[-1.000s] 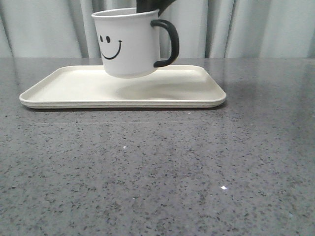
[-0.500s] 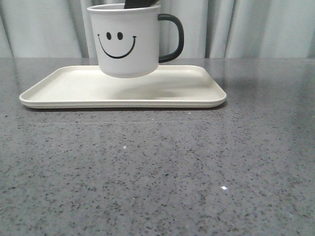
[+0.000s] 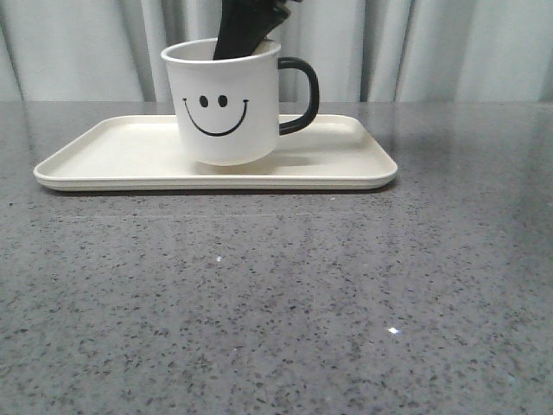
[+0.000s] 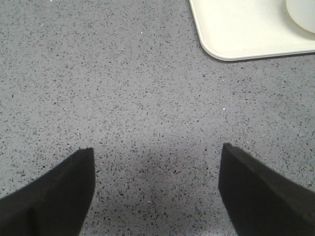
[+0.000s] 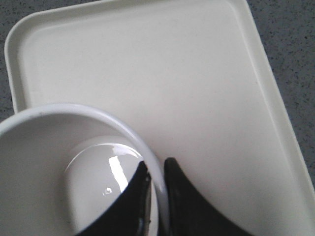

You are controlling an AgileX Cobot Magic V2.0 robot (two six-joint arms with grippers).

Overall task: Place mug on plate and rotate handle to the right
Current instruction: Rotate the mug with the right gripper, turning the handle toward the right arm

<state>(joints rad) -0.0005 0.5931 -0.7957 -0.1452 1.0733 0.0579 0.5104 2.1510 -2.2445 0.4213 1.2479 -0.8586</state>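
Observation:
The white mug (image 3: 226, 112) with a black smiley face rests on the cream plate (image 3: 112, 151), its face toward the camera. Its black handle (image 3: 301, 93) points to the right. My right gripper (image 3: 246, 35) reaches down from above, shut on the mug's back rim, one finger inside and one outside. The right wrist view shows the rim (image 5: 123, 125) pinched between the two dark fingers (image 5: 179, 196), with the plate (image 5: 197, 83) beneath. My left gripper (image 4: 157, 167) hangs open over bare countertop, holding nothing, with the plate's corner (image 4: 231, 34) farther off.
The plate lies on a grey speckled countertop (image 3: 285, 294) that stretches wide in front of it. A pale curtain (image 3: 432, 47) closes off the back.
The mug has come down from hanging above the plate to resting on it. It has turned, so the smiley faces the camera more squarely and the handle points right.

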